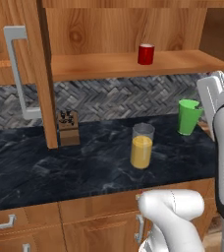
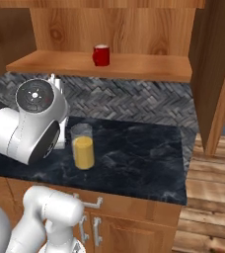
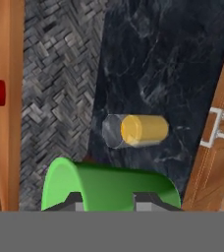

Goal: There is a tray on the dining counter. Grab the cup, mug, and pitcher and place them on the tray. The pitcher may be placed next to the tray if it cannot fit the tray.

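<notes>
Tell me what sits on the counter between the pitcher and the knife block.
Nothing: in the left base view, bare counter separates the pitcher and knife block.

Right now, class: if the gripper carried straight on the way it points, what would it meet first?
The gripper is shut on the green cup. Beyond the cup, the hand view looks toward the pitcher, probably first in line, though depth is unclear.

The white arm rises from the base and bends forward, its forearm standing upright at three o'clock in the left base view. The gripper [image 3: 105, 201] has its jaws closed on the green cup [image 3: 109, 189], whose rim sits at six o'clock in the hand view, between the dark fingertips [image 3: 74, 202].
</notes>
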